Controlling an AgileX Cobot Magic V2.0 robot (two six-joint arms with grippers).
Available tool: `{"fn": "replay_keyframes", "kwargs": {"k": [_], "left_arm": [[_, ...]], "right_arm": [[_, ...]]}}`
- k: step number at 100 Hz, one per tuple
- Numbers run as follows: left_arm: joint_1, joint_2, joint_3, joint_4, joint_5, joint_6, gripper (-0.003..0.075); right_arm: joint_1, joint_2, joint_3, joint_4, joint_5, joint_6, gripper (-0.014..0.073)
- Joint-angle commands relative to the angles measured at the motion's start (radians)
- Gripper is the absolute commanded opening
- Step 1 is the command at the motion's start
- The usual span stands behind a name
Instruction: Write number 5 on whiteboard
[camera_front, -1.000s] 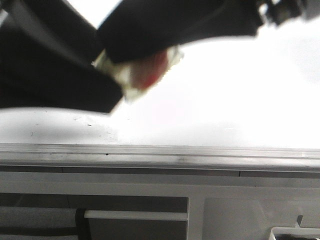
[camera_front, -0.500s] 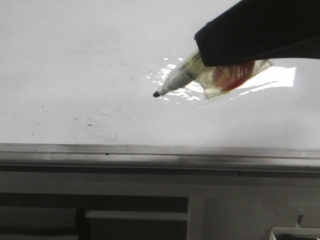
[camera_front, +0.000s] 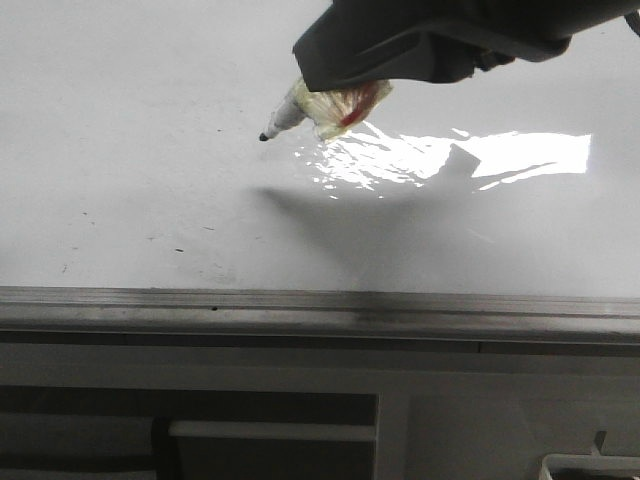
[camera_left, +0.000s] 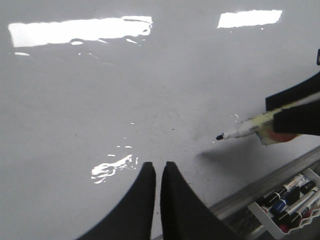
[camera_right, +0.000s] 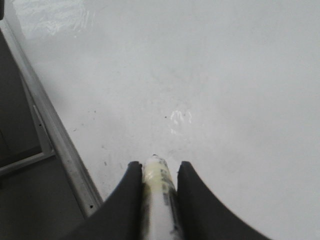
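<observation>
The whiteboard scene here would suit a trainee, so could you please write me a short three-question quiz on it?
1. True or false: a number 5 is already drawn on the whiteboard.
2. Which claw holds the marker? A) left B) right C) neither
3. Fill in: in the left wrist view, a tray of spare markers sits beyond the board's ____ edge strip.

Key
1. False: only faint specks and glare show, no drawn line.
2. B: the right claw is closed around the marker's taped barrel, while the left claw has its tips nearly together and holds nothing.
3. Metal (grey aluminium).
</observation>
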Motion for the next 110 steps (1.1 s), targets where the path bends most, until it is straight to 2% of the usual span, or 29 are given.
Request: {"fn": "replay_keyframes", "kwargs": {"k": [1,26,47,66,97,110], "left_arm": [[0.003,0.0,-0.025,-0.035,0.024,-0.01,-0.002],[0.003,0.0,-0.025,-0.035,0.034,-0.01,-0.002],[0.003,0.0,-0.025,-0.035,0.034,-0.01,-0.002],[0.003,0.0,-0.025,-0.035,0.034,-0.01,-0.002],[0.003,0.0,-0.025,-0.035,0.034,-0.01,-0.002],[0.003,0.0,-0.025,-0.035,0.034,-0.01,-0.002]], "right_arm": [[-0.018,-0.014,-0.036,-0.008,-0.09,-0.034,-0.0042],[-0.048,-0.014,-0.036,-0.008,-0.102,-0.064,-0.0042],[-0.115,-0.012,-0.036,-0.006,-0.094,-0.064,-0.0042],[-0.157,-0.011,-0.036,-0.006,-0.043,-0.064,-0.0042],[-0.155,0.003,-0.028,0.002,0.088,-0.061,-0.0042],[-0.155,0.002,-0.007,0.02,0.101,-0.061,-0.0042]]}}
